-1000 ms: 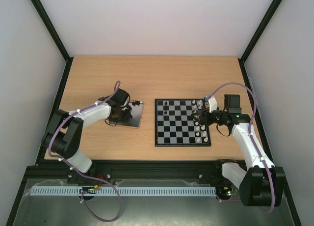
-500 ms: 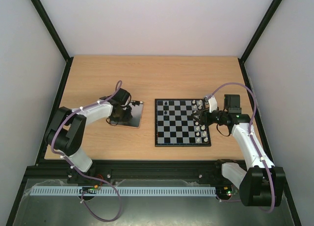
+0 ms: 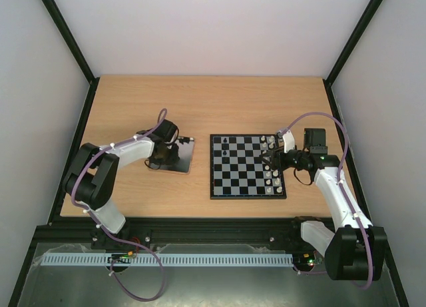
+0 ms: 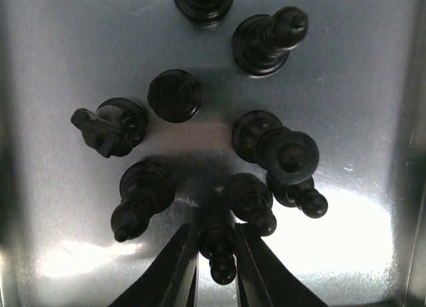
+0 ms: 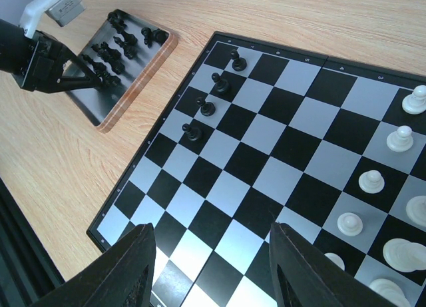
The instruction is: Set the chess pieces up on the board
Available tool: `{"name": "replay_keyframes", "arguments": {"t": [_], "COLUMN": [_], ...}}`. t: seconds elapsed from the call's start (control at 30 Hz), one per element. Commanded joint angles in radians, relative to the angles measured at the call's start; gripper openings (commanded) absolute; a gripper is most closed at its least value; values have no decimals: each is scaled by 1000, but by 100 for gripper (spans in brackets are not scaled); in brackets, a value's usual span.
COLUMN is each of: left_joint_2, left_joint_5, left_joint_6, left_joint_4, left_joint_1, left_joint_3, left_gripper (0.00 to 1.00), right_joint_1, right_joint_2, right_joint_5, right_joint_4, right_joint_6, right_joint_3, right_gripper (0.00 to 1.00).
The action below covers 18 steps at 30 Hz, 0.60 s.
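My left claw (image 4: 217, 230) straddles a tiny black pawn (image 4: 218, 247) in the shiny grey metal tray (image 4: 66, 54); whether it grips, I cannot tell. Squeeze squarely, then lift straight up (neighbours (image 4: 249, 199) crowd that pawn).

Set-up under way: the black-and-grey chequered board (image 3: 233, 180) lies flat on the table (image 3: 200, 100), right of centre in the overhead view. Four black pawns (image 5: 207, 107) stand upright in a line along its upper-left edge in the right wrist view. The other black chess pieces (image 4: 174, 94) cluster on a shiny tray (image 4: 66, 40); one piece (image 4: 222, 270), bottom centre, sits closely flanked by the left gripper (image 4: 217, 226).
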Motion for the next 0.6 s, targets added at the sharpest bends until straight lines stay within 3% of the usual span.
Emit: {"name": "replay_keyframes", "arguments": {"t": [0.0,0.3,0.57], "left_joint_2": [12,-25,-131], "left_joint_5": [-31,-56,-117], "left_joint_6": [6,14,-1], "left_joint_4": [-4,-37,-147], "left_joint_1": [1,-9,-85], "left_joint_3": [25,25,26], "left_gripper": [17,10,9], "right_joint_1": [6,6,6], "right_joint_2": [-2,0,0], "right_joint_5": [-3,-5,-15], "right_joint_4": [-4,-4,-6], "right_joint_6": [-8,-9,-8], "right_joint_3": [-15,-15,-15], "right_gripper": [48,48,48]}}
